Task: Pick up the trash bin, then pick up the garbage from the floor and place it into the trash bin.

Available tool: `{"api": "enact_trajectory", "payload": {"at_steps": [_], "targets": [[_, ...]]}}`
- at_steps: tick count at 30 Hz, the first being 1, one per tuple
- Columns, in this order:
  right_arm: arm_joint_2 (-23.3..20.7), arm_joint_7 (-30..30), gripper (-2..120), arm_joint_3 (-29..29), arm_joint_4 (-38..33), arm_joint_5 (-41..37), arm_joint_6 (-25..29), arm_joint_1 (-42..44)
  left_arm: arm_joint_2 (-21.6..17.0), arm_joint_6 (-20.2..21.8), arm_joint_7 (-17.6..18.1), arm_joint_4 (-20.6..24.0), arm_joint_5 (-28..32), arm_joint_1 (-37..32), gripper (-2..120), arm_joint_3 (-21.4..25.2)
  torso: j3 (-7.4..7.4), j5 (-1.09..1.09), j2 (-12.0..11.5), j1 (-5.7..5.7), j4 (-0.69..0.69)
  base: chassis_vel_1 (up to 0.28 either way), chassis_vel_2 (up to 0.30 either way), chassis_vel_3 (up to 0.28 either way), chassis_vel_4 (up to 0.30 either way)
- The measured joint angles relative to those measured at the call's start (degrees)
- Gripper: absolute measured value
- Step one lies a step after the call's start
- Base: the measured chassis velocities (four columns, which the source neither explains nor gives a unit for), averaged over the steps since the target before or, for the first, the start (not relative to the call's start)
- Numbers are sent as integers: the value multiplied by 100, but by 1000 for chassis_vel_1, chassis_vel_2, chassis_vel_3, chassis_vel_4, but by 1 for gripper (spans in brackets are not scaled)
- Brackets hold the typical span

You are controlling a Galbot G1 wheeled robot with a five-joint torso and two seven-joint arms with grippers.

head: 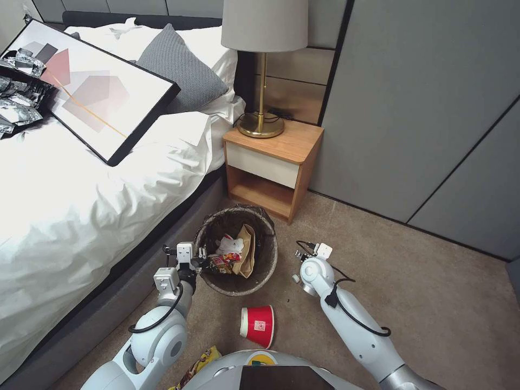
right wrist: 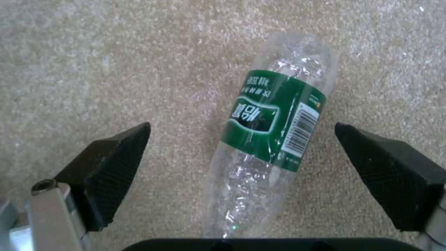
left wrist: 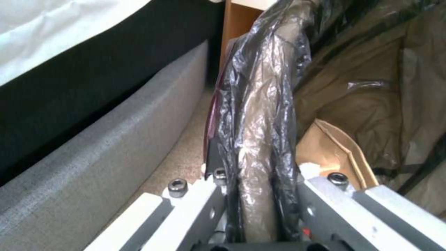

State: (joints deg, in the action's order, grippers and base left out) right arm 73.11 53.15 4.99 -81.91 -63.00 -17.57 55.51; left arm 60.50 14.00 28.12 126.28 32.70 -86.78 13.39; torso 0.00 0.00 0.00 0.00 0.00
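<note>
The small round trash bin (head: 236, 281) with its dark plastic liner stands on the beige carpet between the grey bed base (head: 81, 319) and the wooden nightstand (head: 271, 168), holding a brown paper bag (head: 248, 250) and wrappers. The left gripper (left wrist: 258, 205) has its jaws clamped on the bin's lined rim. The right gripper (right wrist: 241, 164) hovers with jaws wide apart — a clear green-labelled plastic bottle (right wrist: 267, 136) lies between them. A red paper cup (head: 258, 325) lies nearby.
</note>
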Motion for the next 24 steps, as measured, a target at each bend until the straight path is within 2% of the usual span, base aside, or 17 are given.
{"api": "enact_trajectory", "payload": {"at_steps": [10,24], "targets": [[146,176,87,-17,305,164,44,-142,-18,-6,-2,-21,21,23,0,3,0,0,0,0,0,0,0,0,0],[143,233,85,-23,403,302,68,-138,-32,-8,-2,-58,43,70,0,-30,0,0,0,0,0,0,0,0,0]]}}
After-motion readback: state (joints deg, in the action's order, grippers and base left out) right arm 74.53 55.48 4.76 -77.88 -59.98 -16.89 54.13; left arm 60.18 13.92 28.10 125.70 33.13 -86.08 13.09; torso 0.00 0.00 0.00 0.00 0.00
